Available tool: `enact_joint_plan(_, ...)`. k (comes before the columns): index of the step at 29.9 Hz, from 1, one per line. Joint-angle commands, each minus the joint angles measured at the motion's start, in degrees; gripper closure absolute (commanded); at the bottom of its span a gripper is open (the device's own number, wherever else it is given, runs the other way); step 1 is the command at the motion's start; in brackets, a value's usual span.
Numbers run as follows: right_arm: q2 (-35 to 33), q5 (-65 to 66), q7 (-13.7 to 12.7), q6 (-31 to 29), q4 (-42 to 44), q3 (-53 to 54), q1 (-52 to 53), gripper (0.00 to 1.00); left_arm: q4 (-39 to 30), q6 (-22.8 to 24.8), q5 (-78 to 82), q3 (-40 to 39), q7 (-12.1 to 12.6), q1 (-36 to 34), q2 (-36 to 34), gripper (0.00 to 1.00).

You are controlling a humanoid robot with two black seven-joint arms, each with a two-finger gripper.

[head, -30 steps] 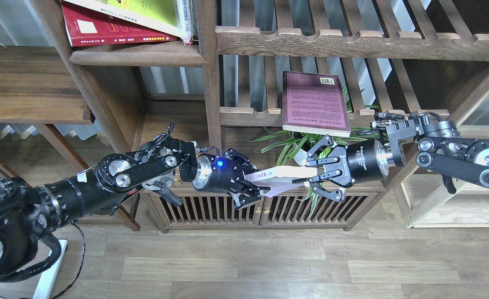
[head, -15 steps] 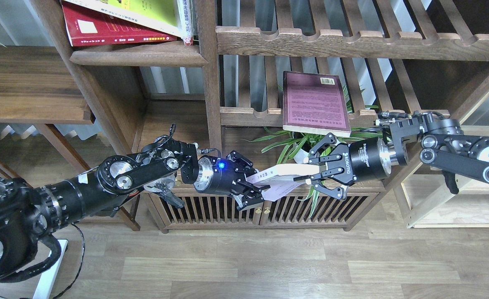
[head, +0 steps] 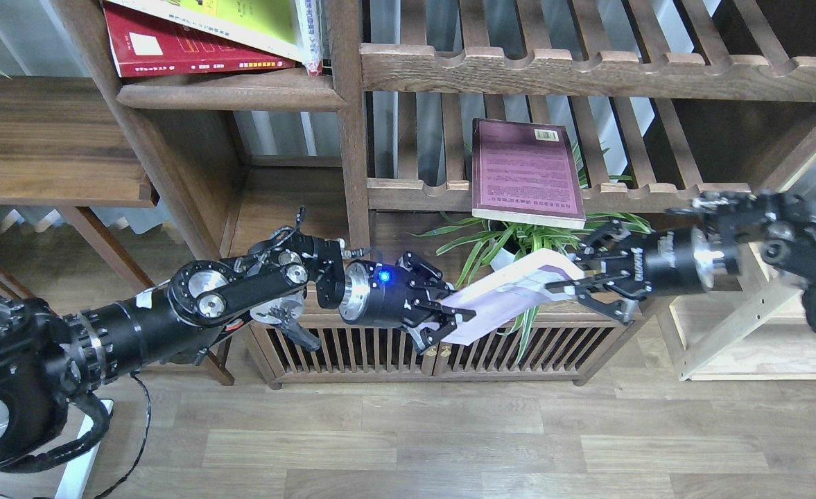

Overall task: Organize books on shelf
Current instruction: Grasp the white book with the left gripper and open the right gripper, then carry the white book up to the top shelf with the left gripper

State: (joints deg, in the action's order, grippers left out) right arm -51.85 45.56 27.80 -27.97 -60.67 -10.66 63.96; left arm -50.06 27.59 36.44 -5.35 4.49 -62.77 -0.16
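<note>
From the head view, my left tool (head: 453, 319) is clamped on the lower end of the pale white-lavender book (head: 511, 294), below the maroon-purple book (head: 524, 173) lying on the slatted rack (head: 414, 194). My right tool (head: 574, 281) has slid back right since a moment ago, fingers spread about the book's upper edge, and the book now tilts its cover toward me. The red book (head: 172, 52) and yellow-green book (head: 241, 21) lie unmoved on the shelf (head: 234, 93), far up-left of the maroon one.

Black jointed arms, silver joint discs, blue LED on left gripper (head: 449, 320).
</note>
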Motion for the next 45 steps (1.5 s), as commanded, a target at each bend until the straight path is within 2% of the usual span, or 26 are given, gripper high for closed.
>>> enact_joint_plan(1, -2.29, -3.36, 0.2, -0.03, 4.76, 0.11, -1.2, 0.0, -2.23, -0.08, -0.49, -1.24, -0.19, 0.01, 0.16, 1.0)
enact_joint_plan(6, -3.96, -6.88, 0.2, -0.03, 9.78, 0.11, -2.17, 0.0, -5.57, 0.41, -1.98, -2.29, -0.01, -0.08, -4.31, 1.0)
enact_joint_plan(14, -6.42, -10.23, 0.2, -0.03, 10.48, 0.02, -2.52, 0.0, -14.8, 0.41, -2.16, -4.57, 1.21, 0.28, -13.01, 1.0)
enact_joint_plan(21, -8.44, -10.32, 0.2, -0.03, 13.21, 0.02, -4.89, 0.0, -18.32, 0.41, -5.06, -8.44, 2.89, 0.28, -18.73, 1.0)
enact_joint_plan(26, -8.88, -10.4, 0.2, -0.03, 16.99, 0.11, -7.88, 0.0, -19.82, 0.41, -7.25, -11.16, 2.89, 0.36, -24.17, 1.0)
enact_joint_plan(38, -10.03, -11.46, 0.2, 0.02, 18.57, 0.02, -12.89, 0.0, -25.17, 0.41, -15.33, -15.91, 3.15, 0.28, -38.06, 1.0)
enact_joint_plan(45, -9.85, -11.46, 0.2, 1.69, 18.66, 0.02, -15.09, 0.0, -30.97, 0.41, -22.45, -19.25, 5.08, 0.19, -46.58, 1.0)
